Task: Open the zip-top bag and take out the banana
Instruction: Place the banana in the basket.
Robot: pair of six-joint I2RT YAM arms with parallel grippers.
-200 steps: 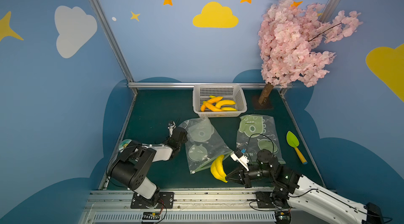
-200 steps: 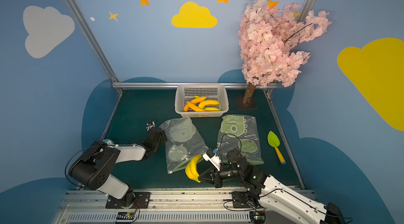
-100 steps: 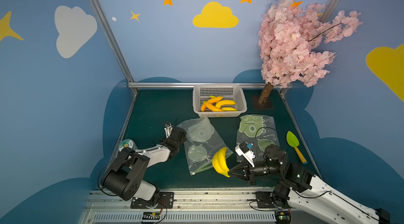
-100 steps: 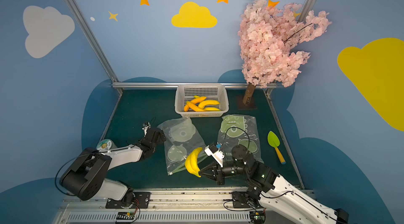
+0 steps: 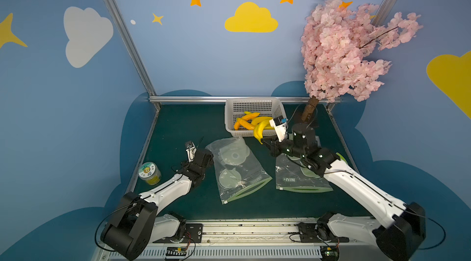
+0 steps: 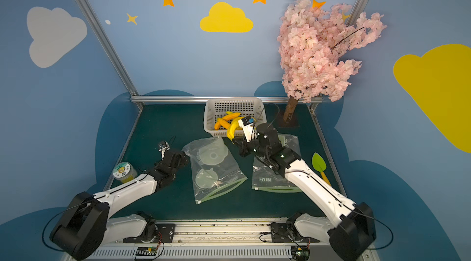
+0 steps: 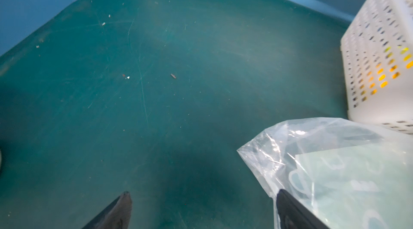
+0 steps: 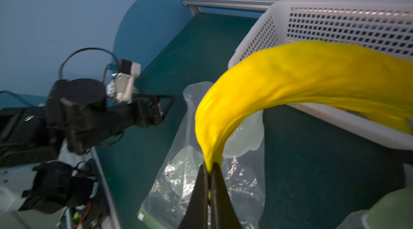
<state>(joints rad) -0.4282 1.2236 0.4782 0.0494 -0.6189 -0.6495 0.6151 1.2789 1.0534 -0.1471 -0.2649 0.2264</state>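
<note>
The yellow banana (image 5: 260,129) (image 6: 232,129) hangs in the air at the basket's front rim, clear of the bag. My right gripper (image 5: 265,142) (image 6: 235,141) is shut on its stem, seen up close in the right wrist view with the banana (image 8: 290,82) curving away from the gripper (image 8: 210,169). The clear zip-top bag (image 5: 237,168) (image 6: 214,168) lies flat on the green mat, its green zip end toward the front. My left gripper (image 5: 207,155) (image 6: 184,157) (image 7: 203,195) stands open at the bag's left edge (image 7: 312,160), holding nothing.
A white perforated basket (image 5: 254,100) (image 6: 234,100) (image 7: 368,109) (image 8: 335,6) with more bananas (image 5: 246,119) stands at the back. A second bag (image 5: 298,178) (image 6: 270,180) lies under the right arm. A jar (image 5: 149,173), a pink tree (image 5: 341,48) and a green spade (image 6: 318,165) stand around.
The right gripper has carried the banana up from the mat's front and back toward the basket. The left gripper has opened wide and drawn slightly away from the bag.
</note>
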